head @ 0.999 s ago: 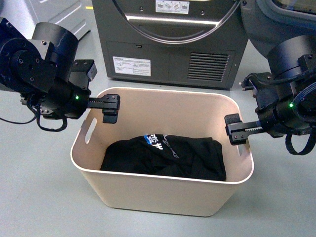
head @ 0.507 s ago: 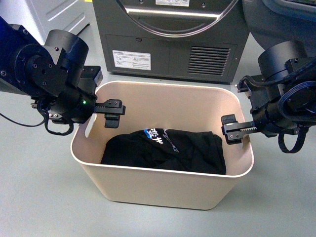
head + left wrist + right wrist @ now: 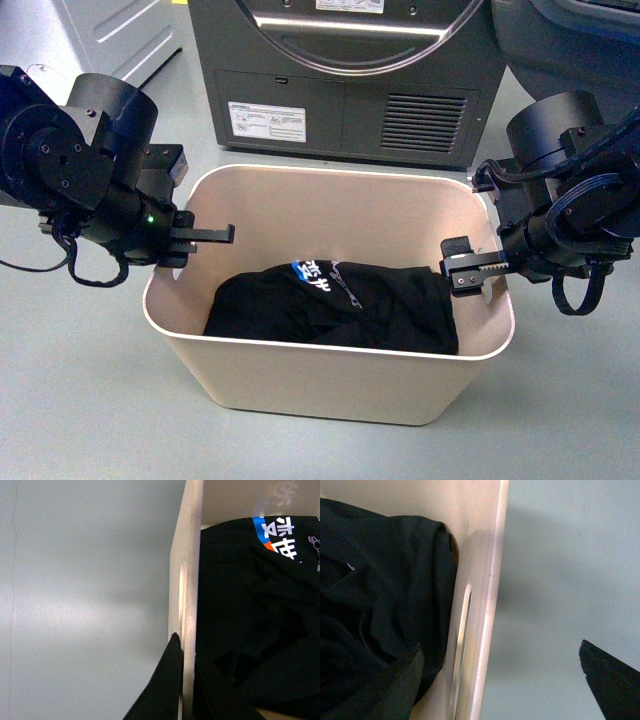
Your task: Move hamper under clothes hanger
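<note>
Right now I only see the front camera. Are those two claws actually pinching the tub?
Observer: The left gripper seems to be. Its wrist camera shows its fingers lying against both faces of the hamper wall.
Operator: And the other claw?
Observer: The right gripper straddles the wall by the slot handle, but its outer finger stands well clear of it, over bare floor.
</note>
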